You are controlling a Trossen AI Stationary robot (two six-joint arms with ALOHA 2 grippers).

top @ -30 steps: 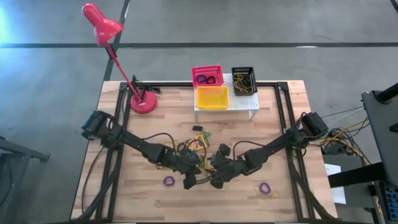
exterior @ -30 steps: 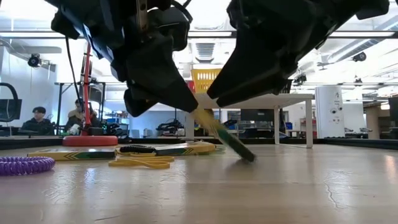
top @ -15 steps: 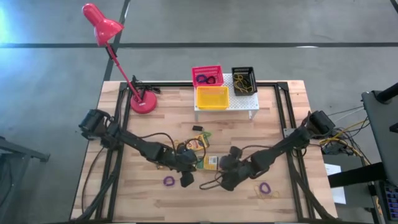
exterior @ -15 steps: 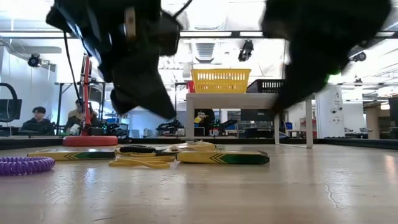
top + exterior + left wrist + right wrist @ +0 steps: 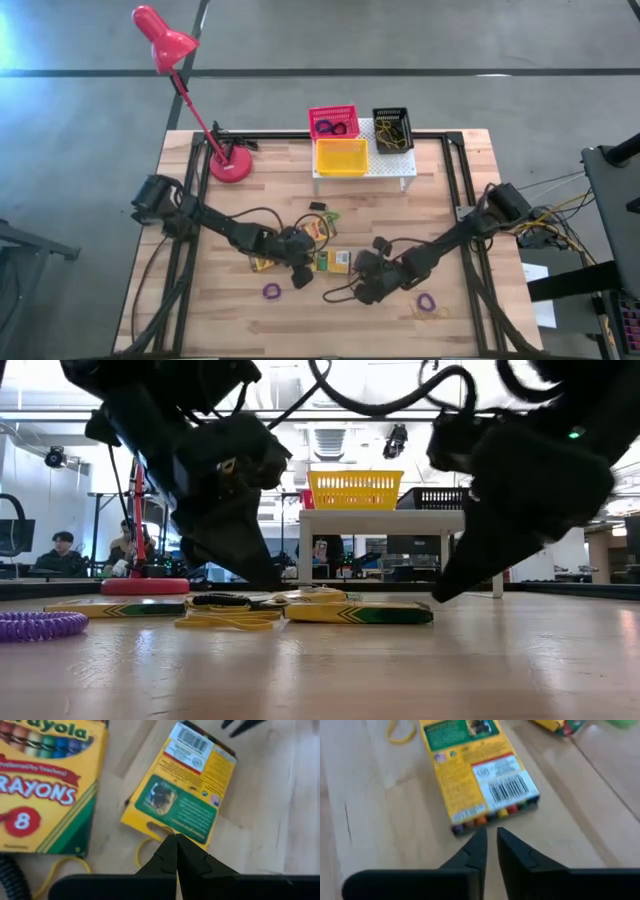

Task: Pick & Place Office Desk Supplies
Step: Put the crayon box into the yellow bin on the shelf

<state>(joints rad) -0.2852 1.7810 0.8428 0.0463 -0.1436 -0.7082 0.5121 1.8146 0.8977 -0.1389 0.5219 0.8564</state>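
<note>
- My left end effector hung low over the worktop with its fingers pressed together, empty, tips at the near edge of a crayon box lying back-side up.
- My right end effector had its fingers nearly closed, a thin gap between them, holding nothing; it sat just off the barcode end of that same crayon box.
- From above, that box lay flat between my two end effectors, left and right, near mid-worktop.
- A second crayon box, face up, lay just beside it; a yellow elastic loop peeked out from under the box edge.
- Farther out: a purple loop near the front on my left, another purple loop on my right.
- At the back, the yellow basket, pink-red basket and black basket sat on the white shelf.
- Judgement: the step in hand was picking up a crayon box; nothing gripped yet.
- Next move would call for spreading one end effector's fingers, getting them astride the flat box's edges, then carrying it toward a basket. A flat box offers little to grip.
</note>
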